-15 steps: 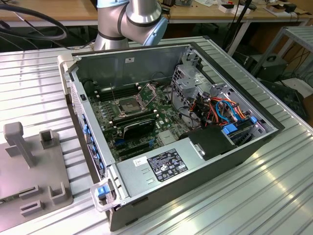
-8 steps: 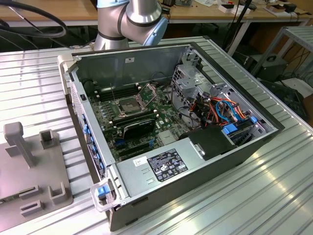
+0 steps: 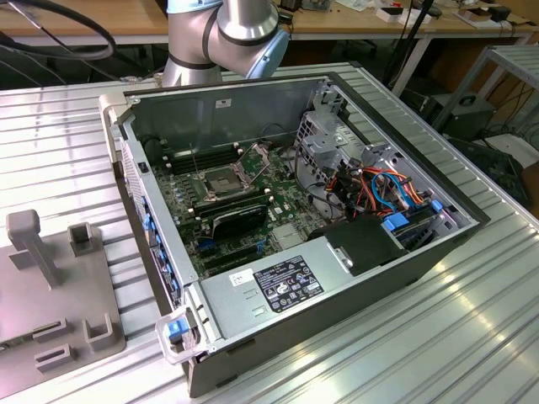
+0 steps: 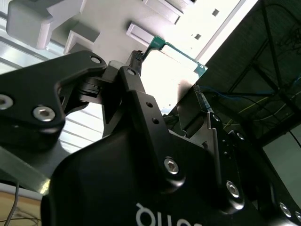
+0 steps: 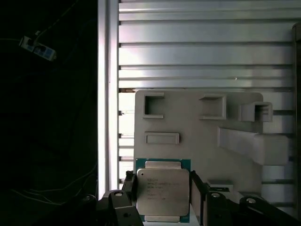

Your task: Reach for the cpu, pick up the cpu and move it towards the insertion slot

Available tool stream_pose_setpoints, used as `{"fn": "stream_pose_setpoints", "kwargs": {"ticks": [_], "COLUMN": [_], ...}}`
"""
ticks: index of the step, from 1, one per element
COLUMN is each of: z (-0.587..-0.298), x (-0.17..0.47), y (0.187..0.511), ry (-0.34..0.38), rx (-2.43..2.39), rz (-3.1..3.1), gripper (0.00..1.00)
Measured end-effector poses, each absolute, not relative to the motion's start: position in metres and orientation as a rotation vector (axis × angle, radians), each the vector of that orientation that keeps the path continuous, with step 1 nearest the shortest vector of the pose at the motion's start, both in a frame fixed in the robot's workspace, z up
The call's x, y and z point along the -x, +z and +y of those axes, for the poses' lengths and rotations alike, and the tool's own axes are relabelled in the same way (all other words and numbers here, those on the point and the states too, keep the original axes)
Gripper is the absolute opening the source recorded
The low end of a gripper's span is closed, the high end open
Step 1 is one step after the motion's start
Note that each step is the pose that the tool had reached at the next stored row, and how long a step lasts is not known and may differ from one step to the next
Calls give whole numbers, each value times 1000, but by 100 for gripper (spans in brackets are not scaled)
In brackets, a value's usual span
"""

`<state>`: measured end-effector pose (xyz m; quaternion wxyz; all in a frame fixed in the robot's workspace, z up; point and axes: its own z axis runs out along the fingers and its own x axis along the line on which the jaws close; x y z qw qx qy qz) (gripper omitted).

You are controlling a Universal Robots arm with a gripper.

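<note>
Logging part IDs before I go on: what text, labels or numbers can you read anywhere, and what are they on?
Nothing reads clearly enough to quote.
Print on the cpu, held in the gripper: too small.
Black label on the power supply: too small.
White sticker on the case wall: blurred.
White lettering on the gripper body: cut off.

Blown-out glare beside deep shadow

Open space straight above the insertion slot (image 3: 221, 183); black expansion card (image 3: 240, 217) just beside it.
</note>
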<state>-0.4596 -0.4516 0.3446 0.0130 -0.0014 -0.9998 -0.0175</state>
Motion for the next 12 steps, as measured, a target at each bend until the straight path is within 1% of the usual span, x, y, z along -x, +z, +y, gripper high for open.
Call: {"fn": "stream_pose_setpoints", "kwargs": {"ticks": [4,7,12], "z": [-452,-452,-452], "x": [460,459,459], "y": [347,360,365], "ry": [-55,-55,-55], "rx": [4,5,4], "rz": [-3115,-3109,-3107], "gripper": [55,55,55]}}
